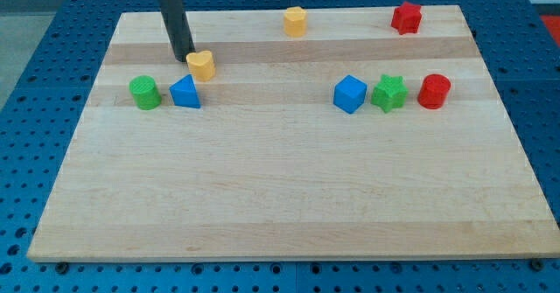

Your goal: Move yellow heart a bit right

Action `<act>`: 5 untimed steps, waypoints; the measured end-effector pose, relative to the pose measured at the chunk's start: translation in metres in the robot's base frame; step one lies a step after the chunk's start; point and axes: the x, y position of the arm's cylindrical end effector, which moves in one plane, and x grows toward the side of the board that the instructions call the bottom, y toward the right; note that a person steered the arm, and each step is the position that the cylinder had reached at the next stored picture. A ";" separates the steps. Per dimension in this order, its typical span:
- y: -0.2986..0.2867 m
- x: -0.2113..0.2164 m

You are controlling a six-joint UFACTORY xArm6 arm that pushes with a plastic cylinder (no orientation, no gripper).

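Note:
The yellow heart (202,65) lies on the wooden board (280,188) at the upper left. My tip (183,59) stands just to the heart's left, touching or almost touching its edge. The dark rod rises from there to the view's top. A blue triangle-shaped block (185,93) lies just below the heart, and a green cylinder (144,93) lies to the left of the triangle.
A yellow hexagon-like block (296,20) sits near the top edge, a red star (406,17) at the top right. A blue cube (349,94), a green star (389,93) and a red cylinder (434,92) stand in a row at the right.

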 end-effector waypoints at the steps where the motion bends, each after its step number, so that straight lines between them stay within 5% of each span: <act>1: -0.010 0.007; 5: 0.023 0.017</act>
